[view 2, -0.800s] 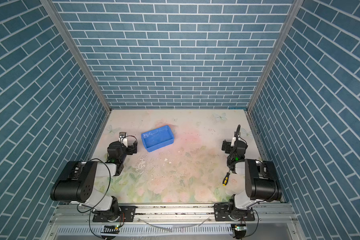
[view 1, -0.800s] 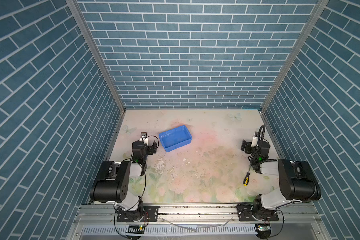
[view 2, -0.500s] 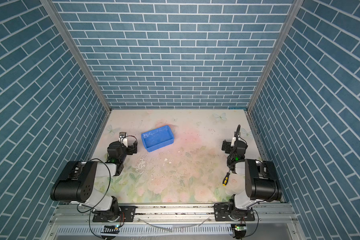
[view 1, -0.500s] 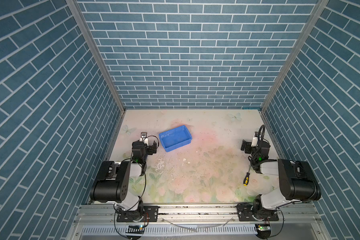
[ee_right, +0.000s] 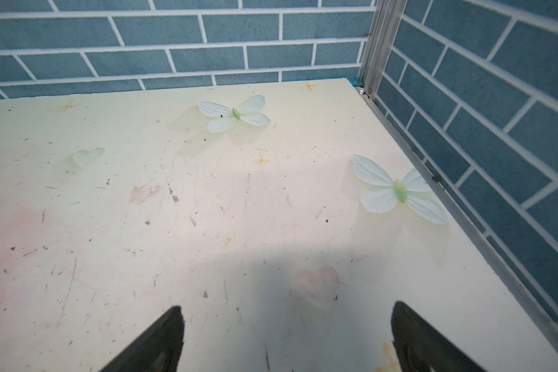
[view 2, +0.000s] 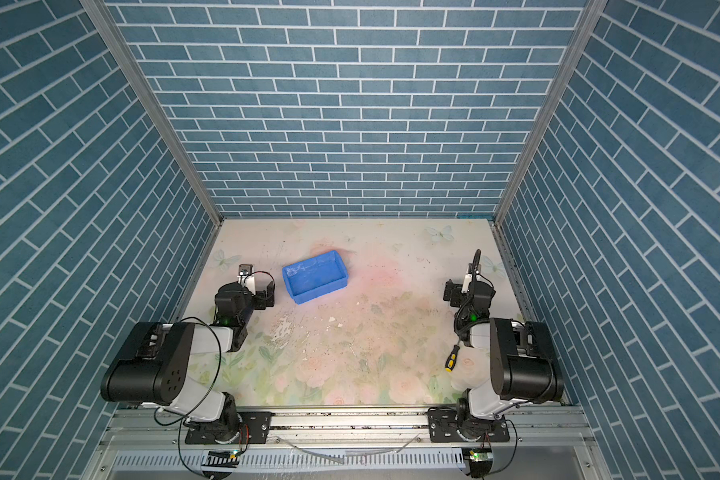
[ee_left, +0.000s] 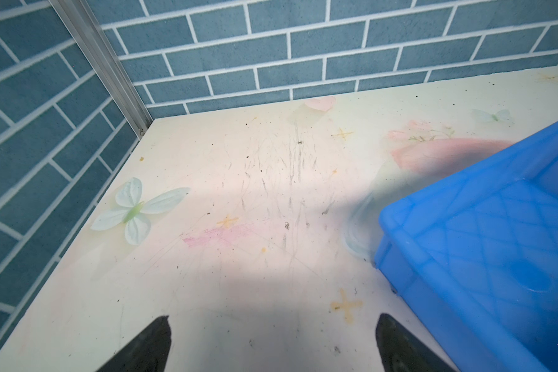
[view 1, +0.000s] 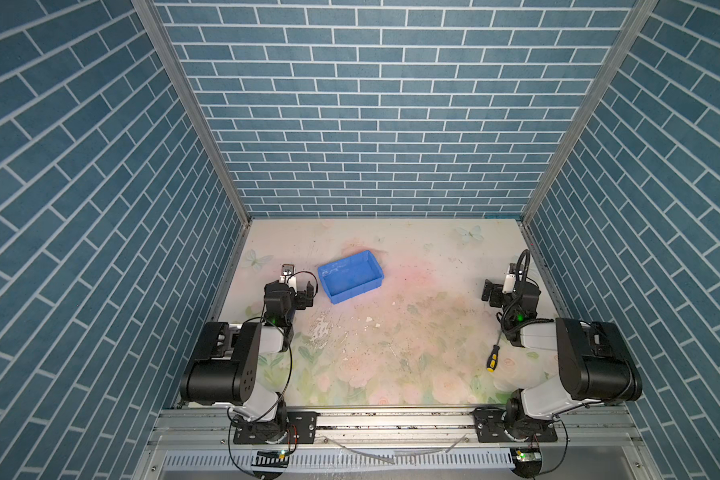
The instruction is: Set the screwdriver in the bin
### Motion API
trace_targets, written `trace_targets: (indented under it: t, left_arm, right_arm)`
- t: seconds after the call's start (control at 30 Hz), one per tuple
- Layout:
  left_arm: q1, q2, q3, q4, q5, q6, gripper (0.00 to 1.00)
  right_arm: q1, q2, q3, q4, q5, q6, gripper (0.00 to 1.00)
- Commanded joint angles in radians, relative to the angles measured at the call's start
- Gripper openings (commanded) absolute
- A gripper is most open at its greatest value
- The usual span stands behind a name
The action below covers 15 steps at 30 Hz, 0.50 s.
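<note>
Screwdriver [view 1: 492, 359]: lower right of both top views [view 2: 452, 358], flat on the table [view 1: 412, 332], yellow end lowest in frame, shaft tip beside the right arm [view 1: 537, 336], well apart from the bin.
Bin [view 1: 356, 292]: blue, left of centre, turned at an angle.
Left claw [view 1: 298, 279]: spread wide, holding nothing, just beside the bin's left end.
Right claw [view 1: 500, 286]: spread wide, holding nothing, far right, higher in frame than the screwdriver.

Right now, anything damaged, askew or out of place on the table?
The table mat is worn: a peeled, flaking patch near the left arm, scratches elsewhere. The bin sits skewed to the table edges, empty. The screwdriver lies close beside the right arm.
</note>
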Motion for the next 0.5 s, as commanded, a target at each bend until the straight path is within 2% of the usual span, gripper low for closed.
trace_targets:
  t: [0.0, 0.17, 0.47]
  left_arm:
    - [0.013, -0.001, 0.013, 0.015, 0.006, 0.001, 1.0]
    - [0.013, -0.033, 0.008, 0.0, 0.031, -0.006, 1.0]
    - [0.012, -0.257, 0.006, -0.163, 0.06, 0.008, 1.0]
  right_arm:
    - [-0.004, 0.002, -0.003, 0.026, -0.004, 0.011, 0.99]
    - [-0.004, -0.05, 0.027, -0.066, -0.024, -0.001, 0.99]
    - [-0.002, -0.205, 0.069, -0.276, -0.056, 0.006, 0.99]
